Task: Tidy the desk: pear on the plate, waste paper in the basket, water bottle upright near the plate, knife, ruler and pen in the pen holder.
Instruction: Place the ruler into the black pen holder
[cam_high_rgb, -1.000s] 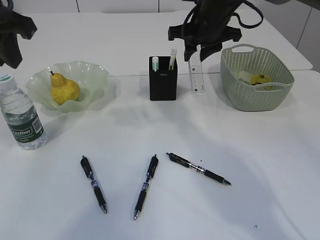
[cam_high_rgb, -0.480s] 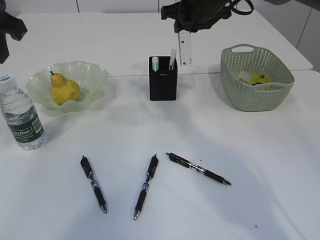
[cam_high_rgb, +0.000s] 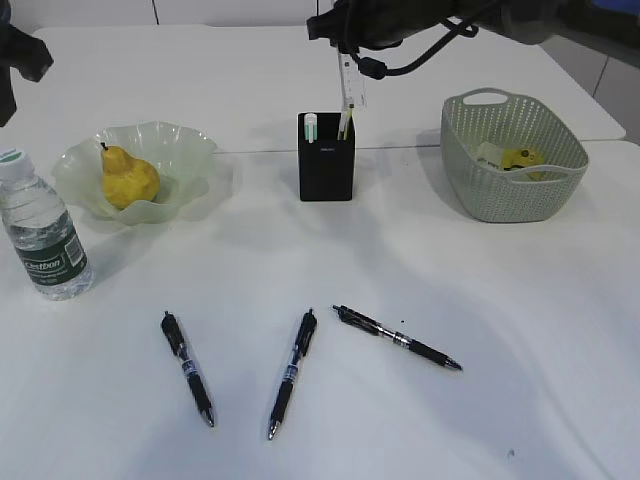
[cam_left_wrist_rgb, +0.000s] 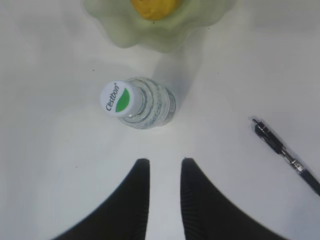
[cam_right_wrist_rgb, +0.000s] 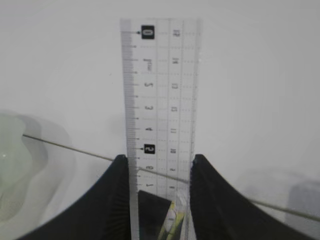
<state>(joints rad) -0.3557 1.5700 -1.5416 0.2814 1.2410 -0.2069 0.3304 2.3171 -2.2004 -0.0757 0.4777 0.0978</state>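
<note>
The matte black square pen holder (cam_high_rgb: 326, 157) stands on the large white tabletop (cam_high_rgb: 400, 260) and serves as landmark. Directly above it the right pincer (cam_right_wrist_rgb: 159, 172) grips the short clear plastic ruler (cam_high_rgb: 351, 82) by its edges, the ruler hanging upright with its lower end just over the holder's opening. Inside the holder a white stick with a pale green tip (cam_high_rgb: 311, 125) and a slim yellowish item (cam_high_rgb: 343, 122) already stand, crowding the opening under the ruler.

Right of the holder sits the sage-green oval woven-look basket (cam_high_rgb: 513, 155), with the yellow and white waste paper (cam_high_rgb: 517, 158) inside. Left of the holder the yellow pear (cam_high_rgb: 128, 178) lies on the pale green ruffled glass plate (cam_high_rgb: 178, 150); further left and nearer the camera the clear water bottle with white cap (cam_left_wrist_rgb: 134, 101) stands upright just beside the plate. The left pincer (cam_left_wrist_rgb: 164, 167) hovers above the bottle, its jaws slightly apart and holding nothing.

In front of the holder, well apart from it, three black pens (cam_high_rgb: 291, 372) lie on the tabletop.
</note>
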